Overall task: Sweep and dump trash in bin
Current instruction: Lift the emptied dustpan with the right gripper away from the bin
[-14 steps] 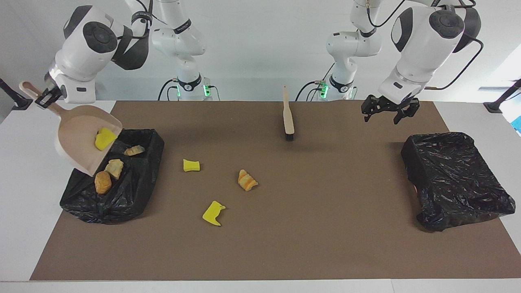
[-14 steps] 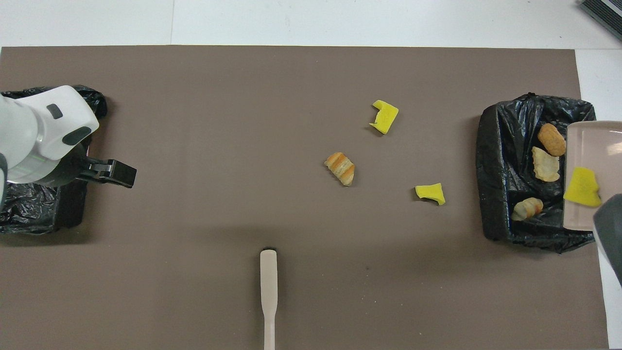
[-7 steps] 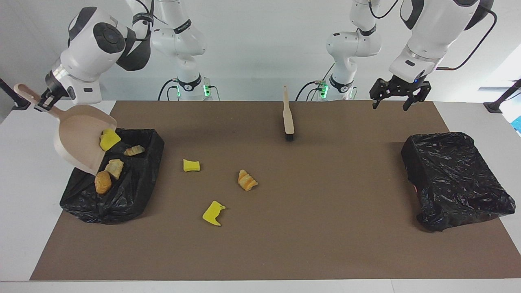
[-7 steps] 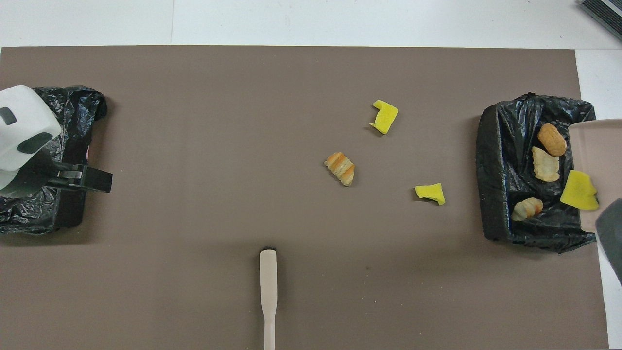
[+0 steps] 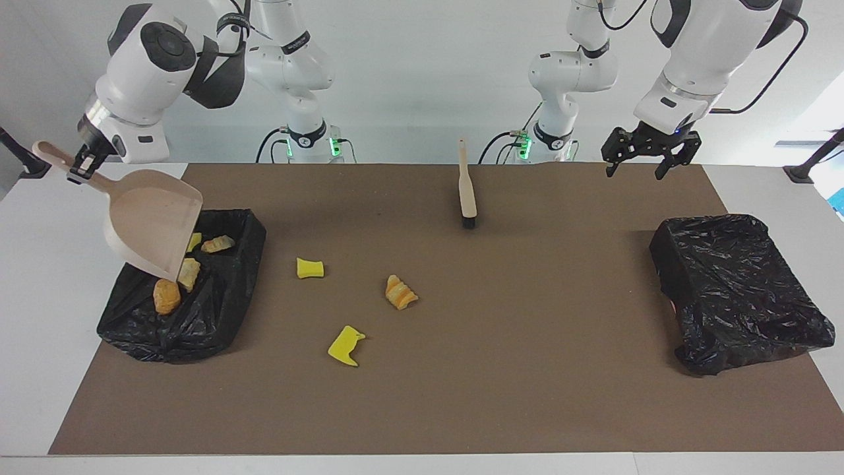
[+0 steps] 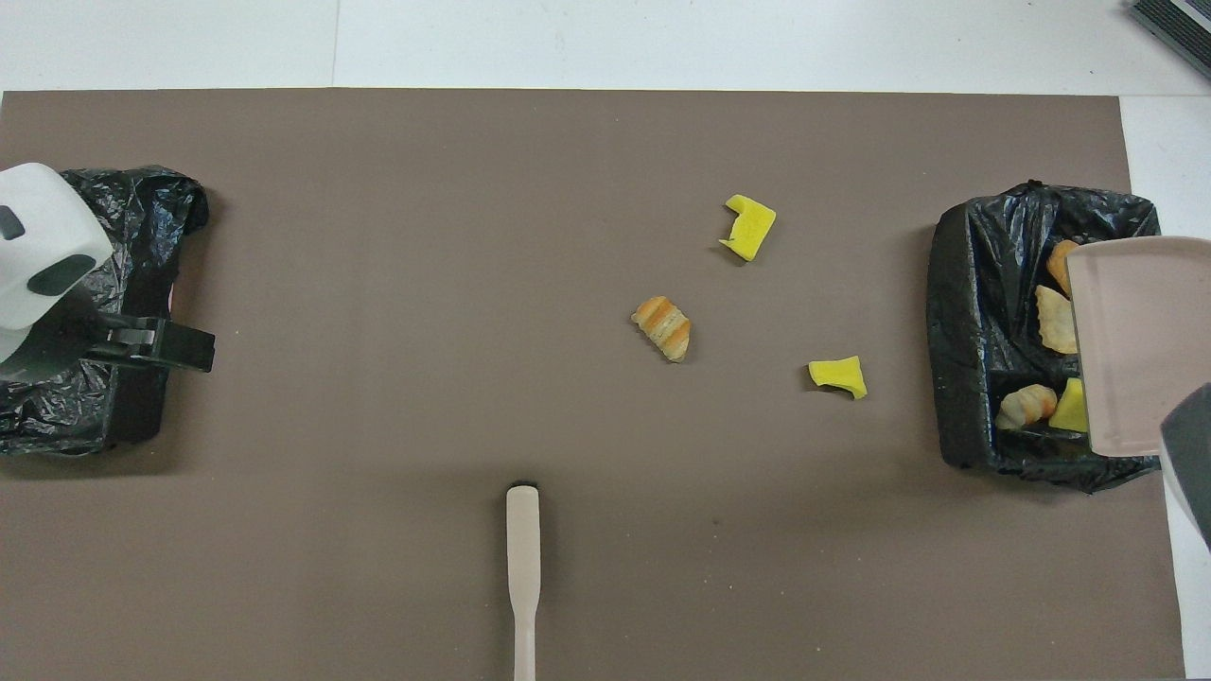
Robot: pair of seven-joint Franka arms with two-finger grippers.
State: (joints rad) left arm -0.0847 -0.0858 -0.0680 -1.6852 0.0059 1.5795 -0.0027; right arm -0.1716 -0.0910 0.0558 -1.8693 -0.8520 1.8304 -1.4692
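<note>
My right gripper [image 5: 82, 161] is shut on the handle of the beige dustpan [image 5: 155, 227], which tilts steeply mouth-down over the black-bagged bin [image 5: 191, 316] at the right arm's end. In that bin [image 6: 974, 331] lie three tan-to-orange trash lumps [image 5: 165, 295] [image 6: 1026, 405] and a yellow chunk [image 6: 1071, 409]. On the mat lie a yellow chunk [image 5: 310, 268], a striped orange lump [image 5: 400, 292] and another yellow chunk [image 5: 346, 345]. My left gripper [image 5: 649, 155] hangs open, high over the mat beside the other bin, holding nothing.
A beige brush [image 5: 467, 188] lies on the brown mat between the two arm bases, bristles pointing away from the robots. A second black-bagged bin [image 5: 738, 290] stands at the left arm's end. The white table [image 5: 39, 316] borders the mat.
The yellow chunk slid off the dustpan into the bin as the pan tipped steeper. The left gripper rose and moved slightly outward.
</note>
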